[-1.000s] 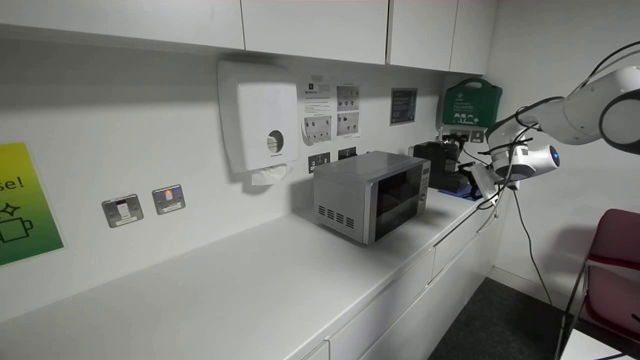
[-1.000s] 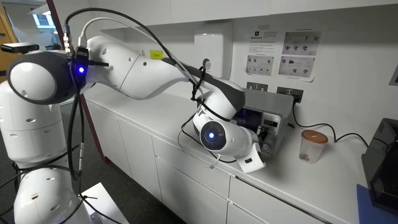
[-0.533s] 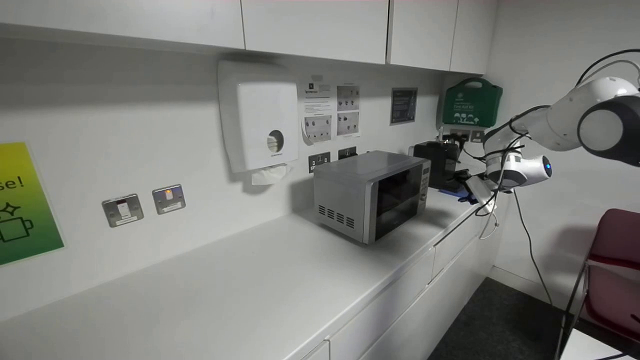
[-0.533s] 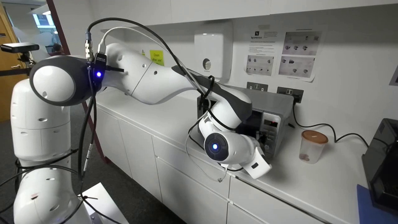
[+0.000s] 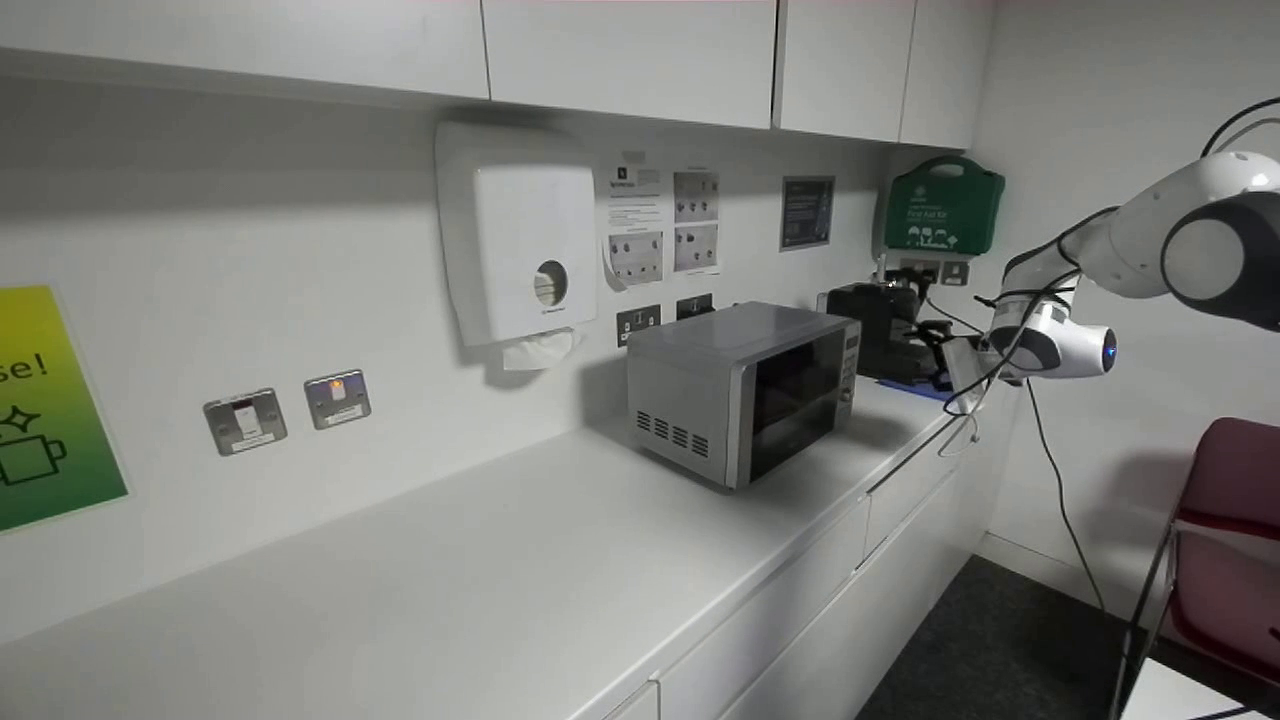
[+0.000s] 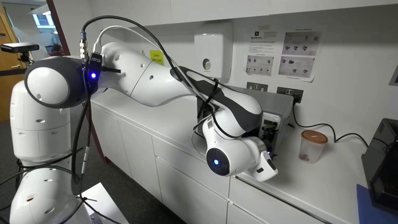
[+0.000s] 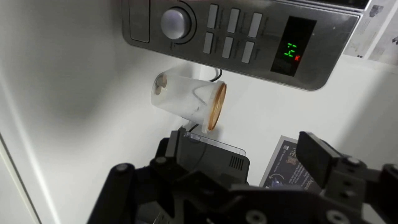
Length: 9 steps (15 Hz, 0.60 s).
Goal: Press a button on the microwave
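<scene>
1. The microwave is standing on the table, its buttons facing outward, presumably for easy reach.
2. My gripper is hovering near them, fingers wide apart around nothing; pressing is probably demanding no grasp.
3. A tub is standing near the microwave.

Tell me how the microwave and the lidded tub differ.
The microwave is grey and boxy; the tub is see-through and rounded, with a brownish lid. The microwave is far bigger than the tub. The microwave has a lit display; the tub has none. Both stand on the white counter.
</scene>
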Available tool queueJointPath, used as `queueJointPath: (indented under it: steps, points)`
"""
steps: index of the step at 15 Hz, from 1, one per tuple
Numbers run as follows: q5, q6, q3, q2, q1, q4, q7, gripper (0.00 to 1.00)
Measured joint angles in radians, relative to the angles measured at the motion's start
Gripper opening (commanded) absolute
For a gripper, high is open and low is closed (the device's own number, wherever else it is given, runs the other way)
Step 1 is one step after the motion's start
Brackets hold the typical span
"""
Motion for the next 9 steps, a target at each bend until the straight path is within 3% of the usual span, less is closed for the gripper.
queueJointPath:
  steps: [3, 4, 6, 9]
  points:
    - [0.000, -0.040, 0.005, 0.000, -0.010, -0.005, 0.000, 0.97]
    - [0.000, -0.051, 0.008, 0.000, -0.010, -0.007, 0.000, 0.74]
    - [0.000, -0.068, 0.019, 0.000, -0.010, -0.012, 0.000, 0.68]
    - [0.000, -0.070, 0.038, 0.000, -0.009, -0.018, 0.000, 0.44]
